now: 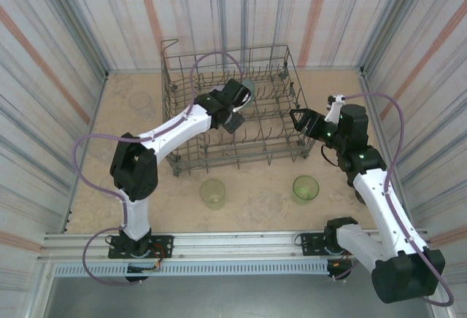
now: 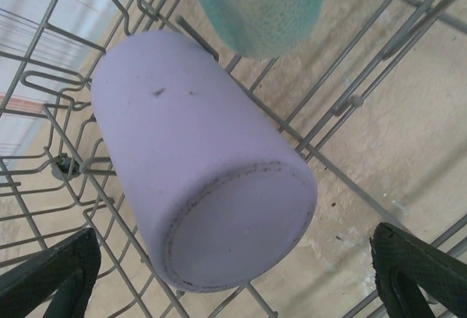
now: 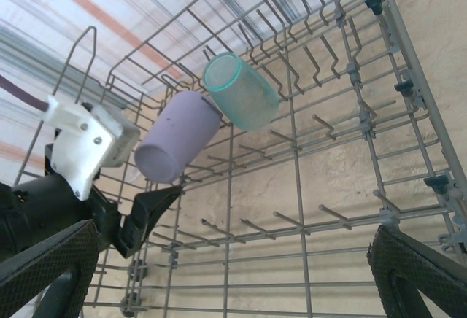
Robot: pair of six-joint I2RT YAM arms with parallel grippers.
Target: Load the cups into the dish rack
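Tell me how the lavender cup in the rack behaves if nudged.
The lavender cup looks like plain plastic, so probably light and stiff. Its round side leans on the rack wires, so it may roll or slip. Its matte skin likely grips well.

The desk (image 1: pixel 255 194) is a pale, sandy, mottled surface, with a metal rail (image 1: pixel 241 241) along its near edge. The dish rack (image 1: pixel 241 156) stands on it towards the far middle, its grey wire base flat on the surface and its long sides running left to right. In front of the rack, a yellow-green cup (image 1: pixel 213 193) stands upright on bare desk, mouth up. A second yellow-green cup (image 1: pixel 306 189) stands the same way, well apart from the first and nearer the rack's front right corner. At the far left, beside the rack, a clear cup (image 1: pixel 140 101) seems to stand upright, though its outline is faint.
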